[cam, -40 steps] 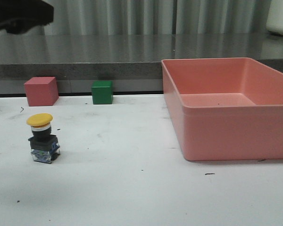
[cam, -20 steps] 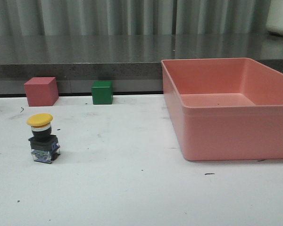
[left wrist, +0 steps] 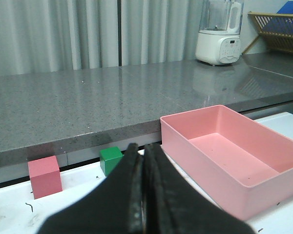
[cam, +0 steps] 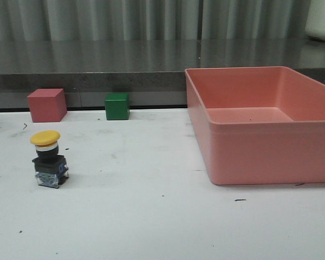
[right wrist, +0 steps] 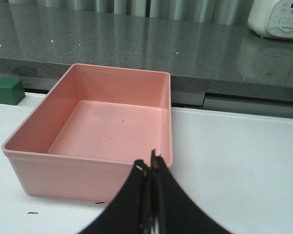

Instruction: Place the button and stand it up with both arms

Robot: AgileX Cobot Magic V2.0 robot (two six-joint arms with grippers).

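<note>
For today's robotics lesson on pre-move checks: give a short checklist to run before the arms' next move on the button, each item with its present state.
1. Button stands upright, yellow cap up, on the white table: ok.
2. Nothing touches the button: ok.
3. Left gripper shut, holding nothing: ok.
4. Right gripper shut, holding nothing: ok.
5. Pink bin holds no object: ok.
6. Pink cube and green cube sit behind the button, apart from it: ok.

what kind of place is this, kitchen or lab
Probably a kitchen-style test setup: a grey stone counter with a white blender-like appliance and a dish rack, beside a white work table holding a pink bin.
</note>
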